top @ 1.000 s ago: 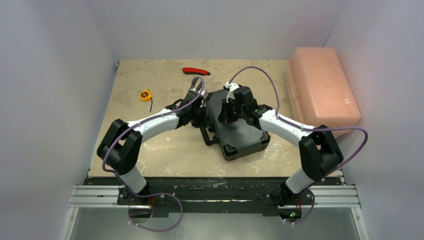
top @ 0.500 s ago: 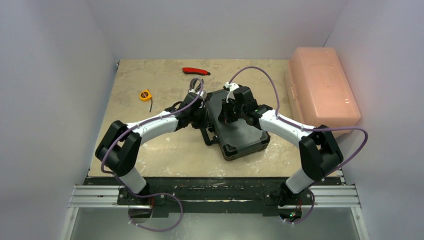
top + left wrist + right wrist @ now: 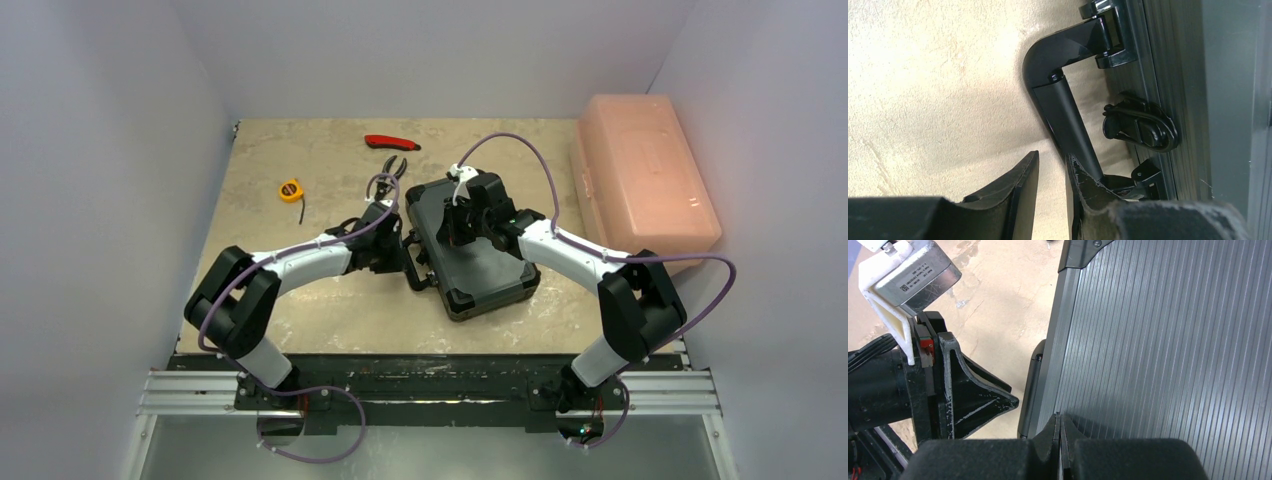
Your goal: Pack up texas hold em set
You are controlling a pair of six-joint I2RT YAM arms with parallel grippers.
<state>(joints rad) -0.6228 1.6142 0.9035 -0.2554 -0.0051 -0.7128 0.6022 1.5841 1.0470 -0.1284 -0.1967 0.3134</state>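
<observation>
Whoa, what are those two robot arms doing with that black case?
The black briefcase lies closed on the table. The right gripper is shut, with its tips at the ribbed lid near the handle side. I can't tell if it is pressing down. The left gripper sits low beside the case's handle, fingers slightly apart, holding nothing.

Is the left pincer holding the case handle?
No, the handle sits beside the left pincer, whose gap shows only table.

The closed briefcase [image 3: 482, 268] hides whatever lies inside it.
</observation>
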